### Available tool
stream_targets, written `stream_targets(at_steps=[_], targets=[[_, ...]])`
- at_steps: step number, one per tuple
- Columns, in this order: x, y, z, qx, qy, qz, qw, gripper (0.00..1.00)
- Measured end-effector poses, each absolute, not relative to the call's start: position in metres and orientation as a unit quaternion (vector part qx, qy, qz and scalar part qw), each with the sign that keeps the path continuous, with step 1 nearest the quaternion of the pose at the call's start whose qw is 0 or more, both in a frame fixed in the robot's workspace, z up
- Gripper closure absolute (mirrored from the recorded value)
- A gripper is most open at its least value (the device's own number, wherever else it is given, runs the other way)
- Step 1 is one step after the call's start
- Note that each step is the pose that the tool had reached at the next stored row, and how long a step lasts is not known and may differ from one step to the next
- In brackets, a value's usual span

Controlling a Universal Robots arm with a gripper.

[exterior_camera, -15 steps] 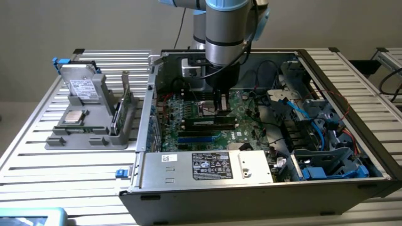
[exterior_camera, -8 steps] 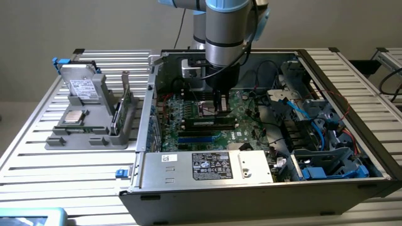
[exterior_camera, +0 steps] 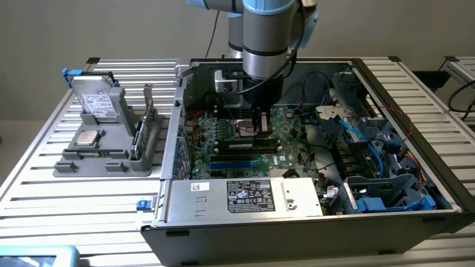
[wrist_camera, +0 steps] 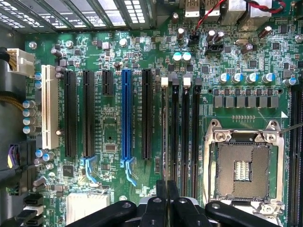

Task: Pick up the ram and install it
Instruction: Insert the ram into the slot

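Claw (wrist_camera: 166, 189) closed, my two fingers pressed flat together with nothing between them. I hang inside the open computer case (exterior_camera: 415, 111), low over the motherboard (wrist_camera: 118, 47) and just beside the CPU socket (wrist_camera: 241, 168). My tips sit right over the ram (wrist_camera: 164, 132), which stands on edge in the memory slot farthest from that socket. Whether I touch it, I cannot tell. Beyond the ram, away from the socket, come a blue slot (wrist_camera: 127, 113) and then a white slot (wrist_camera: 48, 106). Well apart from the socket, outside the case, lies a gray parts tray (exterior_camera: 104, 161).
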State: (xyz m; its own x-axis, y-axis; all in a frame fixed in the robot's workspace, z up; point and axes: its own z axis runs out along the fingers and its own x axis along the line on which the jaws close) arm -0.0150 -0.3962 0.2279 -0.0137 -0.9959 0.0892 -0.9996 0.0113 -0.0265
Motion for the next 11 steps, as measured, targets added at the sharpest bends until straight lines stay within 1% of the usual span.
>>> stream_targets(at_steps=[11], targets=[[-0.015,-0.3962,0.2267,0.701,-0.712,0.041,0.022,0.87]])
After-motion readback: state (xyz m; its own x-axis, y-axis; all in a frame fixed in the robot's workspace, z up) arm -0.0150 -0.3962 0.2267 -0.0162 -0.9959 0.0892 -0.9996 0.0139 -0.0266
